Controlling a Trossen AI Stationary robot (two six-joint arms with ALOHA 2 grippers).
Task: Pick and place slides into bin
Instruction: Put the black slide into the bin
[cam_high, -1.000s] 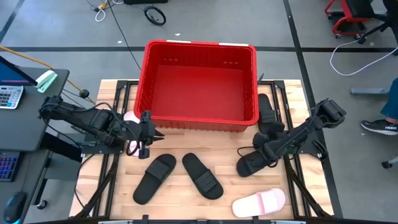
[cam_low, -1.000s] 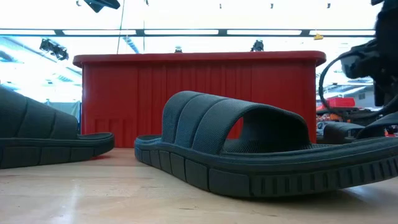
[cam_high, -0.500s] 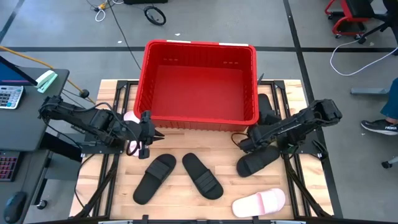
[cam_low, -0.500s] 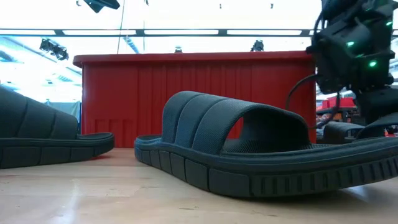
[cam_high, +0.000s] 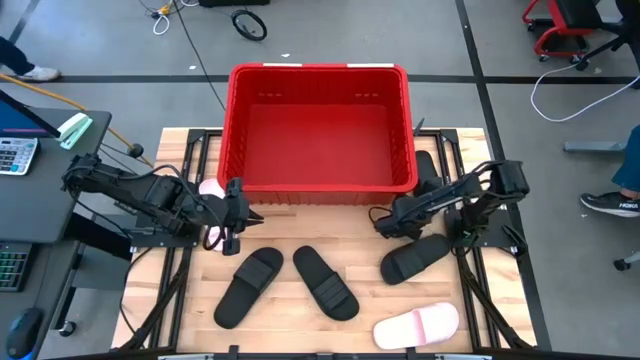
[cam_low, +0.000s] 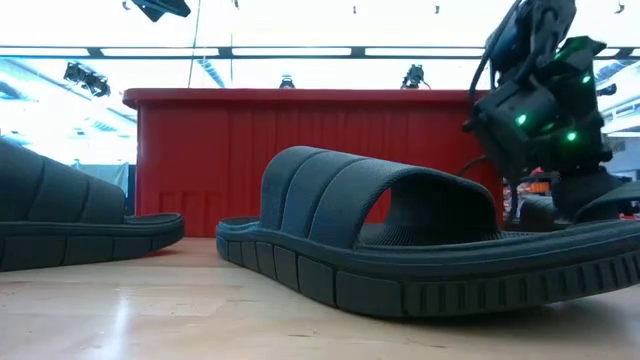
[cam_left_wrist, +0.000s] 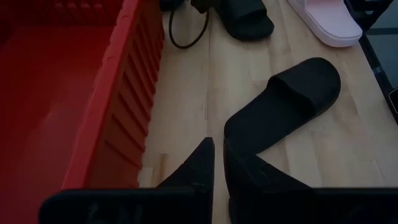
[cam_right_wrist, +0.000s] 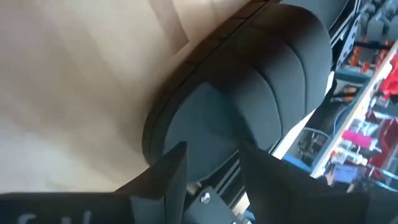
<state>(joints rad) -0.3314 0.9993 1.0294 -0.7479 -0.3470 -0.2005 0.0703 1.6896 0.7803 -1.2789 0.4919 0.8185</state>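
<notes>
The red bin (cam_high: 322, 130) stands at the table's far middle. Three black slides lie sole-down on the wood: two side by side near the front (cam_high: 250, 287) (cam_high: 325, 283) and one to their right (cam_high: 415, 258). Another black slide (cam_high: 428, 172) lies right of the bin. One pink slide (cam_high: 417, 325) is at the front right. Another pink slide (cam_high: 208, 188) is half hidden by my left arm. My left gripper (cam_high: 250, 215) is shut by the bin's near left corner. My right gripper (cam_high: 380, 225) is open, turned on its side, above the table by the bin's near right corner.
A black cable loops on the wood by my right gripper (cam_left_wrist: 186, 31). The table's black frame rails run along both sides (cam_high: 470, 290). Bare wood lies between the bin's near wall and the slides (cam_high: 320, 225).
My right gripper has gone down from over the right-hand black slide and toward the table's left, to the bin's near right corner, turning at the wrist. The slide stays on the wood.
</notes>
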